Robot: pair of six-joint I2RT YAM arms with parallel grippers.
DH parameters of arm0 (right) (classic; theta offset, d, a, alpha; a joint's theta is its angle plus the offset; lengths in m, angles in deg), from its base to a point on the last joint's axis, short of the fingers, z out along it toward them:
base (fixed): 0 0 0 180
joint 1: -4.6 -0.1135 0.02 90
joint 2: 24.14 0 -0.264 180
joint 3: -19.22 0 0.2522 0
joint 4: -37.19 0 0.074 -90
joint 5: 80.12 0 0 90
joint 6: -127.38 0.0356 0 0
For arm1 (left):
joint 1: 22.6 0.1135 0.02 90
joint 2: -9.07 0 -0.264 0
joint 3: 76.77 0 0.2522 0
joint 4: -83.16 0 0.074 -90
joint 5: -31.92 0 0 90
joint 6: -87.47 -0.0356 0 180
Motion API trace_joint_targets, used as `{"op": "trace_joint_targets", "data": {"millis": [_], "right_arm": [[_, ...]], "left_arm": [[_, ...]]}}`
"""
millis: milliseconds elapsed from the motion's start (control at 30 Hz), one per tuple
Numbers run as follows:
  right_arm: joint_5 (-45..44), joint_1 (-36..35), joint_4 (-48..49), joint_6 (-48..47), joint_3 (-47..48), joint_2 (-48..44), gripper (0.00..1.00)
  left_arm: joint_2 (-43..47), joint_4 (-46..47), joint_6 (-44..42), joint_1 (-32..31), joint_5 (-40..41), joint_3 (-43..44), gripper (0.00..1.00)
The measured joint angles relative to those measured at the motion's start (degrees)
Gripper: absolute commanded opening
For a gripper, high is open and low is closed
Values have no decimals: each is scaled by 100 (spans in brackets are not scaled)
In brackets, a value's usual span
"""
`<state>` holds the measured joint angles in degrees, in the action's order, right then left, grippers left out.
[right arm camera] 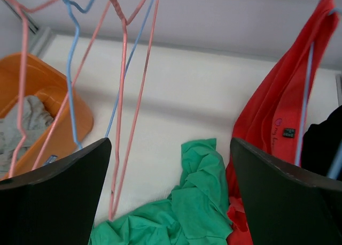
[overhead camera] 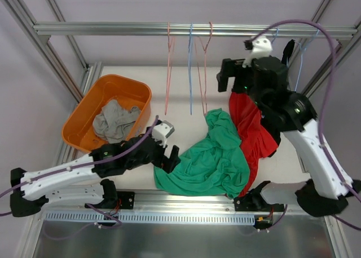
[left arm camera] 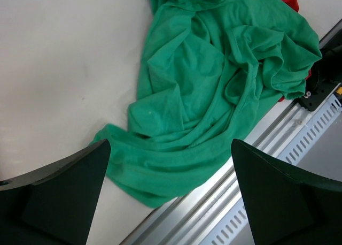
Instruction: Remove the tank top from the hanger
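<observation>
The left gripper [left arm camera: 170,148] is being held with its dark, wedge-shaped fingers wide apart and nothing between them, low over the near edge of a green garment [left arm camera: 214,79]. This soft, matte knit is lying crumpled in deep folds on the smooth white table [left arm camera: 64,58], reaching to the metal rail at the front edge. The right gripper [right arm camera: 170,148] is likewise being held spread, with nothing clamped, raised near the overhead rail [overhead camera: 169,29]. Just beside it, the red tank top [right arm camera: 272,116] is being carried on a thin blue wire hanger [right arm camera: 303,106]. A small dark label is showing on its inner face. Its long axis is running steeply downward from the hanger, the top end pointing up at the rail. The lower end is resting on the table, touching the green garment. Bare pink hangers [right arm camera: 125,95] and another blue one [right arm camera: 72,20] are hanging to the left. An orange plastic bin [overhead camera: 93,109], rounded at the corners, is standing at the far left, with a crumpled grey cloth [overhead camera: 114,121] lying inside.
</observation>
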<state>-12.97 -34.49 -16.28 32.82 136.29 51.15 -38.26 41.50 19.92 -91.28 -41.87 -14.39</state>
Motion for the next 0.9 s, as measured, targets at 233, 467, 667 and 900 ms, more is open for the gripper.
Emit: {"op": "trace_joint_targets", "data": {"millis": [233, 467, 667, 900], "right_arm": [[363, 0, -70, -76, -1060, -2538, 100], [1147, 0, -472, -262, -1222, -3982, 100], [1445, 0, -977, -356, -1469, -4321, 99], [1762, 0, -1266, -369, -1506, -4529, 100]], "left_arm": [[-1784, 1462, -356, 2, -459, 68, 99], [-3545, 2802, -1263, 0, -1176, 741, 99], [-5086, 3204, -1923, 0, -1517, 2020, 99], [-6321, 3329, -2076, 15, -1582, 3018, 99]]}}
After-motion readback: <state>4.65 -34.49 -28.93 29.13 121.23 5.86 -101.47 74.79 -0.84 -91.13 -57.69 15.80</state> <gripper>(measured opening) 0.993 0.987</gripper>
